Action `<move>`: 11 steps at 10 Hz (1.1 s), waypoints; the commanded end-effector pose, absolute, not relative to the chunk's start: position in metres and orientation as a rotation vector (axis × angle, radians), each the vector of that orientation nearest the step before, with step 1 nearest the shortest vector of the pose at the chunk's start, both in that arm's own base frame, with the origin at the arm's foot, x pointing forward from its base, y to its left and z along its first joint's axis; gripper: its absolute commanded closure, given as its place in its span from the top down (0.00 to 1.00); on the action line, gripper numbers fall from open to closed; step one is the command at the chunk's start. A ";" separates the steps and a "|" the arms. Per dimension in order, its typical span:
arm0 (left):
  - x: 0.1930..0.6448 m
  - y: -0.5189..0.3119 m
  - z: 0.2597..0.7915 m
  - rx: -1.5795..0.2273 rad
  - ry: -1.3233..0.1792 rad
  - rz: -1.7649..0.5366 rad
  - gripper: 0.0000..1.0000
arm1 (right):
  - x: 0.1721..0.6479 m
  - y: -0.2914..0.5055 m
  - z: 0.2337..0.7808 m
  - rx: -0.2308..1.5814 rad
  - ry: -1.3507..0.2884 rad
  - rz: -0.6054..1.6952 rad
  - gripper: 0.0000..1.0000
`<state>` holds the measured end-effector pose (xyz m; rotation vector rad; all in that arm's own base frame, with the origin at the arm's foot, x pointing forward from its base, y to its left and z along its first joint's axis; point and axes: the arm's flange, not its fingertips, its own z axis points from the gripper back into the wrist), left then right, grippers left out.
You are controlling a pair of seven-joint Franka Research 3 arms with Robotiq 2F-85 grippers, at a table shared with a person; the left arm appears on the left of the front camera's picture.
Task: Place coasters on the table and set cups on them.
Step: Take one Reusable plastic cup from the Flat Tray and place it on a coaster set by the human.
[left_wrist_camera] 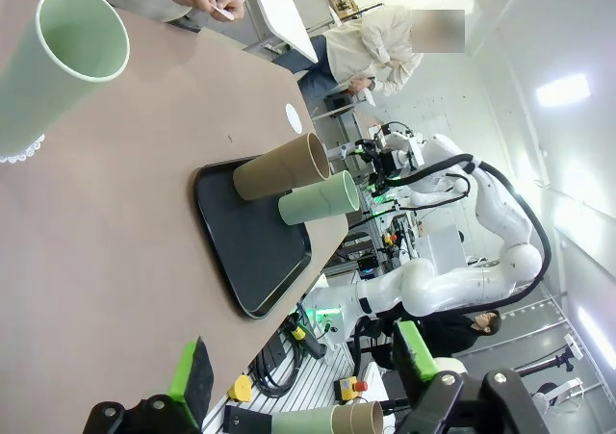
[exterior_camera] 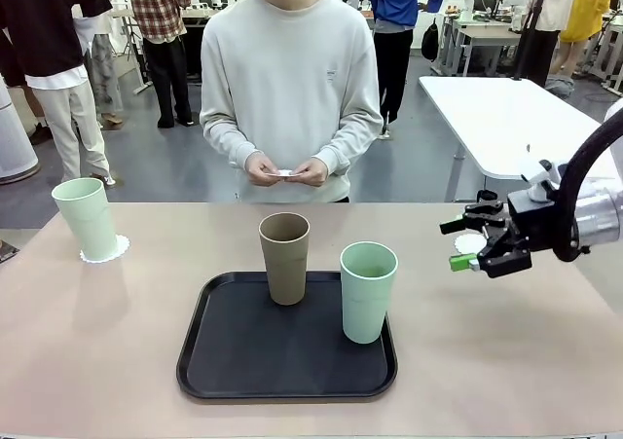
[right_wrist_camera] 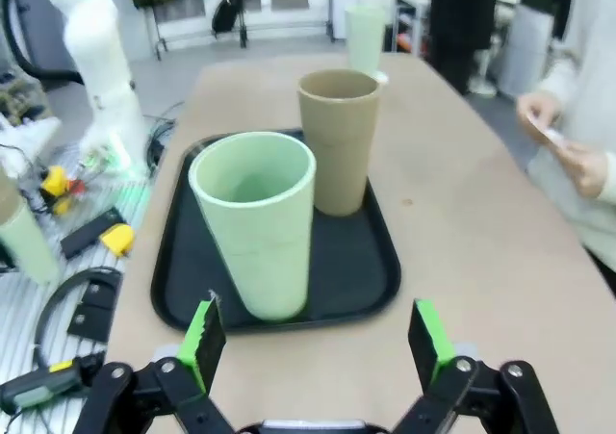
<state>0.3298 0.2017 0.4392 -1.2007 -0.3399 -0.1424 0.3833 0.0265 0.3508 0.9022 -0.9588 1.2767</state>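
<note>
The left gripper looks across the table. Its two green-padded fingers are spread wide with nothing between them. The right arm reaches in from the right edge. The right gripper is turned on its side and aimed left toward the black tray. Its fingers stand one above the other, wide apart and empty, hovering well above the tabletop.

There are three cups, all upright. At far left, a mint cup stands on the table. In the middle, the tan cup stands on the back half of the tray. Just right of it and nearer, the second mint cup stands by the tray's right edge, close to the tan one but not touching it.

There are three coasters. The first coaster lies under the left mint cup, its scalloped rim showing. The second coaster is held between the person's hands, which meet at waist height. The third coaster lies bare on the table at right, partly hidden behind the right gripper.

The person, in a pale sweatshirt, stands at the far side of the table. A white table stands behind to the right. In the right wrist view, the second mint cup stands nearest the fingers, in front of the tan cup.
</note>
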 end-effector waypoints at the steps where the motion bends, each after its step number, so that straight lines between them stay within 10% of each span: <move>1: 0.330 0.202 0.441 -1.207 -0.348 -0.137 1.00 | 0.363 0.028 0.318 1.029 -1.018 1.309 1.00; 11: 0.330 0.202 0.441 -1.207 -0.348 -0.137 1.00 | 0.371 0.031 0.297 1.064 -0.994 1.342 1.00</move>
